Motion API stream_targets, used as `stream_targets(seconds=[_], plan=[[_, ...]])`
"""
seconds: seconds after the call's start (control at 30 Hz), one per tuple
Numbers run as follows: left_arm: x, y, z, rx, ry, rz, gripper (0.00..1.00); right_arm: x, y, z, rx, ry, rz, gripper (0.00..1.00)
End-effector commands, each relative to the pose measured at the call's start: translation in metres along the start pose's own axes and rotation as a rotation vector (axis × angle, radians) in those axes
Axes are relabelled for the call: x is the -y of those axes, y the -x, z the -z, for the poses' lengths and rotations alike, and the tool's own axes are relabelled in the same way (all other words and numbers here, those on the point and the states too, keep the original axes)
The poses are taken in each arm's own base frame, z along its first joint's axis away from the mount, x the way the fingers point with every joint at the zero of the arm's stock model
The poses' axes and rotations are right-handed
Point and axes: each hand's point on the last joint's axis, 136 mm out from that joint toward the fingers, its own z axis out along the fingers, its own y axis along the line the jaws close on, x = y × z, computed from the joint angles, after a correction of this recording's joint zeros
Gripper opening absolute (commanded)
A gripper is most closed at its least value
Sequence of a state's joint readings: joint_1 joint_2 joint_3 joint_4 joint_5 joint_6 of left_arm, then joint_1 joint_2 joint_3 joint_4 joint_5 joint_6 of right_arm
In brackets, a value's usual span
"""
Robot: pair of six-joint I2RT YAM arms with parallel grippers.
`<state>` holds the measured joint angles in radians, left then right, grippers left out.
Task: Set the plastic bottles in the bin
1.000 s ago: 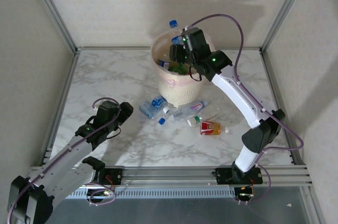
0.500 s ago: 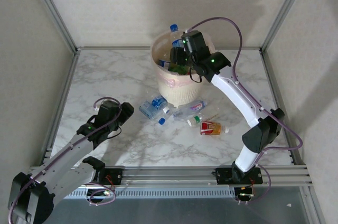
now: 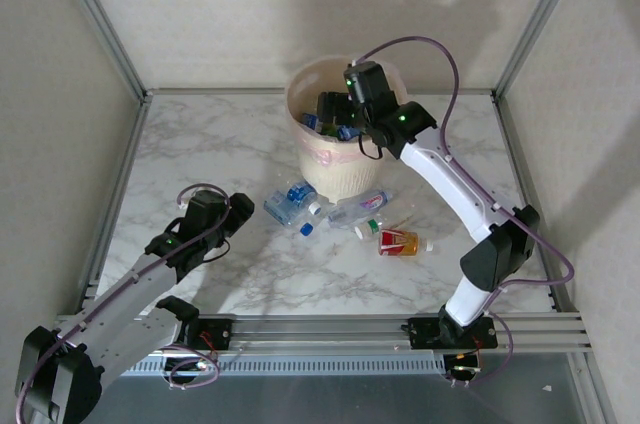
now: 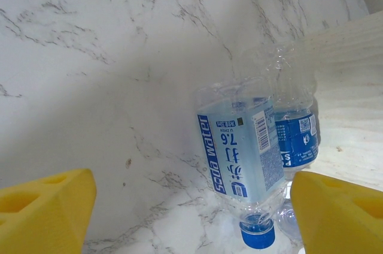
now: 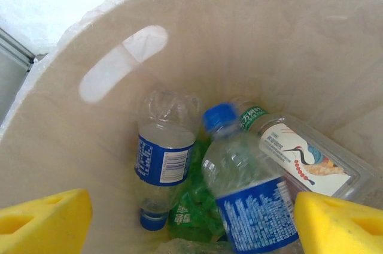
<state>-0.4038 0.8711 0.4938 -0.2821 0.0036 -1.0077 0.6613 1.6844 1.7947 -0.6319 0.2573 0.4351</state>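
Low on the left of the overhead view, the left gripper [image 3: 232, 216] hangs over the white marbled tabletop [image 3: 200, 144]. Its fingertips are too dark and small there to read. In its wrist camera its yellow foam pads [image 4: 45, 206] sit in the bottom corners, cropped by the frame. The jaws are apart with nothing clamped.

Just ahead lies a clear plastic bottle with a pale blue "Soda water" label [image 4: 239, 152], on its side, with its blue cap toward the camera. Touching it behind is a second clear bottle with a darker blue label [image 4: 296, 131], its neck partly hidden by a yellow pad. Beyond them rises the wall of the round cream bin [image 4: 350, 74].

The right gripper [image 3: 335, 109] hovers in the bin's mouth, covering part of the contents from above. Its wrist camera shows its own yellow pads [image 5: 42, 221] at the bottom corners, the jaws wide apart and empty. Below them inside the bin are:
- a crushed clear bottle with a dark blue label [image 5: 163, 158], cap down
- a larger clear blue-capped bottle [image 5: 251, 197], its base cropped
- a flat-sided clear bottle with a crane picture [image 5: 305, 161]
- a crumpled green bottle [image 5: 191, 206], mostly buried

Right of the bin's foot, on the tabletop, lie three more:
- a clear bottle with a red-and-blue label [image 3: 358, 206]
- a small green-capped bottle [image 3: 368, 229]
- an orange-labelled bottle [image 3: 398, 241]

Their print is too small to make out.
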Motion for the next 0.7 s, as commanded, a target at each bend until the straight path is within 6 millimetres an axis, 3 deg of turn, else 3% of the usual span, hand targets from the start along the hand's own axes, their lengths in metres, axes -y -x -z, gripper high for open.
stream_targets(seconds=[0.0, 0.2, 0.37, 0.53, 0.67], plan=[[0.014, 0.011, 0.008, 0.026, -0.033, -0.013, 0.86, -0.002, 0.018, 0.024, 0.062, 0.029, -0.021, 0.89], [0.02, 0.018, 0.012, 0.048, -0.034, -0.026, 0.89, -0.002, 0.029, 0.052, 0.111, 0.056, -0.039, 0.89], [0.027, 0.024, 0.015, 0.058, -0.037, -0.026, 0.89, -0.009, 0.022, 0.089, 0.148, 0.142, -0.014, 0.87], [0.032, 0.019, 0.011, 0.043, -0.025, -0.032, 0.87, -0.034, -0.015, 0.134, 0.157, 0.266, 0.059, 0.85], [0.041, 0.009, 0.004, 0.028, -0.014, -0.06, 0.87, -0.04, -0.051, 0.146, 0.12, 0.312, 0.092, 0.84]])
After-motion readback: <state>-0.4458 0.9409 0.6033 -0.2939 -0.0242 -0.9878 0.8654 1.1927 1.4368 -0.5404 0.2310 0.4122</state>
